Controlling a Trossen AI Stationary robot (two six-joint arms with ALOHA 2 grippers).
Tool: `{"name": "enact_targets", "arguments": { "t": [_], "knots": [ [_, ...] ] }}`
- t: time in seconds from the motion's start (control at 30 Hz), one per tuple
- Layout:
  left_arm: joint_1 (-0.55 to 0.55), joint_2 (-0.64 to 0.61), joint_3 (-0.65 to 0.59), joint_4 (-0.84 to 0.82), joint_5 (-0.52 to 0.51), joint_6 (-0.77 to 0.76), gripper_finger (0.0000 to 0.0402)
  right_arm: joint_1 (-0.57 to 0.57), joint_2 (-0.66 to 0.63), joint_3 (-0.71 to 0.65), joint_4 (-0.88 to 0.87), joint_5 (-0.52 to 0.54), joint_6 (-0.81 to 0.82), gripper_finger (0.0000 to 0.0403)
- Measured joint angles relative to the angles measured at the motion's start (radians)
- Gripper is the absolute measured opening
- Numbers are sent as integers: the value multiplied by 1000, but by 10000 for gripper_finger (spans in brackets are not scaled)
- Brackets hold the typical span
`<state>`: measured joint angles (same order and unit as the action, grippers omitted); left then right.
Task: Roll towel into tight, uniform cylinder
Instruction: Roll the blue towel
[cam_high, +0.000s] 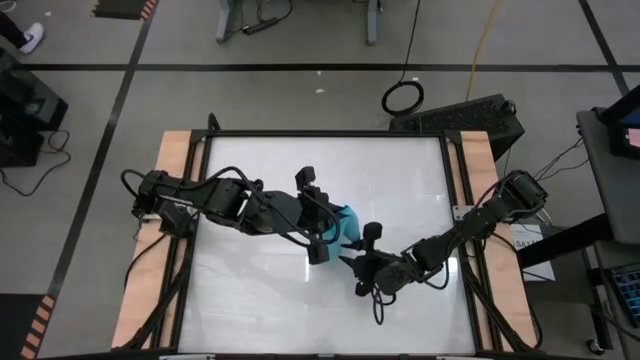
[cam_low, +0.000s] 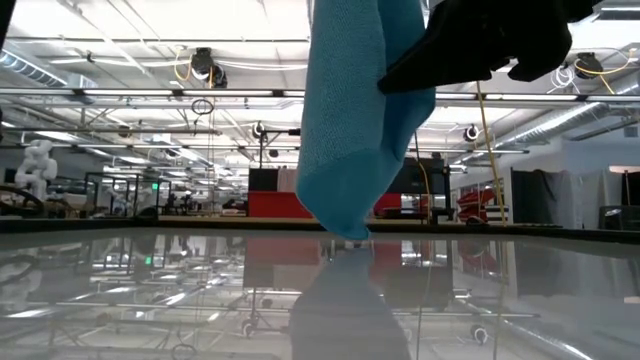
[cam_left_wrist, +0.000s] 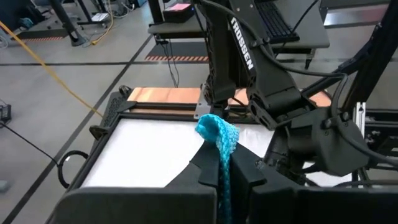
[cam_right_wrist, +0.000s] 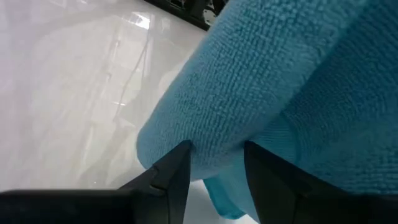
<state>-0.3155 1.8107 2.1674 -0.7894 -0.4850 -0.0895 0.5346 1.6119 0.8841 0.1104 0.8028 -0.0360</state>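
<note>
The turquoise towel (cam_low: 355, 120) hangs bunched as a long drape over the middle of the white table (cam_high: 260, 300). Its lowest tip (cam_low: 350, 232) is right at the tabletop; whether it touches, I cannot tell. My left gripper (cam_left_wrist: 222, 173) is high over the table's middle, shut on the towel's upper part, with a small bunch (cam_left_wrist: 217, 132) sticking out past the fingers. My right gripper (cam_right_wrist: 214, 154) comes from the near right, lower down, and is part open around a thick fold of the hanging towel (cam_high: 348, 222). My left gripper pinches the towel's bunched upper end (cam_left_wrist: 224, 163) between its two fingers, coming from the table's left and slanting slightly down. Several gathered layers run between the fingers. The rest hangs below the hold. My right gripper has a thick rounded fold (cam_right_wrist: 217, 134) of the towel's lower part between its two open fingers (cam_right_wrist: 173, 169). It comes from the table's near right, slanting a little downward. The towel's lower end (cam_right_wrist: 225, 200) hangs below the fingers, just above the table.
Wooden strips (cam_high: 172, 170) border the table's left and right sides. A black box-like case and a coiled cable (cam_high: 402, 97) lie on the floor beyond the far edge. Bare tabletop lies left of the towel and toward the near edge.
</note>
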Motion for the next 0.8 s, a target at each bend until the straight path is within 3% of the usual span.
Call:
{"name": "enact_targets", "arguments": {
  "t": [0.2,0.53,0.8],
  "knots": [
    [-21,0,0,-56,0,1,7,0,0,0,5,0,8,142],
    [-16,0,0,-24,6,138,7,0,0,0,5,0,-2,142],
    [-6,0,0,-1,-47,70,7,0,0,0,5,0,-2,142]
  ]
}}
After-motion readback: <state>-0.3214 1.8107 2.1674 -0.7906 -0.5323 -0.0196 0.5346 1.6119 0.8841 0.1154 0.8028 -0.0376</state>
